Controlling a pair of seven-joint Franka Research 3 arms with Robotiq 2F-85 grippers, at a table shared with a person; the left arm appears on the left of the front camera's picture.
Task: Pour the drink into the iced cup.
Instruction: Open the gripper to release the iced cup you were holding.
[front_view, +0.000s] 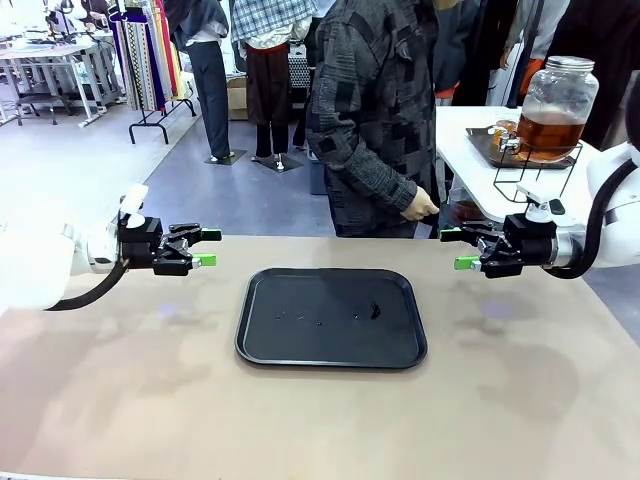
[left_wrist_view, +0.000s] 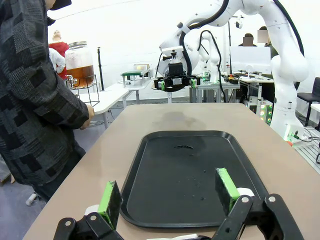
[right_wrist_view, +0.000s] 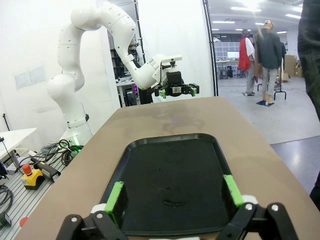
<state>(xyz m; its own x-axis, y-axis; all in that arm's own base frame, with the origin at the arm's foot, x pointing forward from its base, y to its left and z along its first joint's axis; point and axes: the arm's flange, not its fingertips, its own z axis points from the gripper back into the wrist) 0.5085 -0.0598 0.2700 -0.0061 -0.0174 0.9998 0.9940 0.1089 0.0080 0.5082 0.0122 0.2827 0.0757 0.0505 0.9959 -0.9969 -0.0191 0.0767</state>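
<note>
The tray (front_view: 331, 317) lies mid-table (front_view: 520, 400), between the 2 grippers at the left (front_view: 203, 248) and right (front_view: 458, 249) edges. Beyond the far-right corner, the dispenser jar (front_view: 556, 108) stands on a side table (front_view: 462, 140).

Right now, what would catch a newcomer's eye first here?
A black tray lies mid-table, bare but for small specks. The left end effector and right end effector hover open at either side of it. Behind, a person stands beside a side table holding the drink.

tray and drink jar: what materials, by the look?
Tray: likely plastic, matte black; dull even sheen, moulded raised rim, a few specks or droplets on it. Jar: looks like clear glass, glossy; the amber drink shows through. It sits on a thin black wire stand.
</note>
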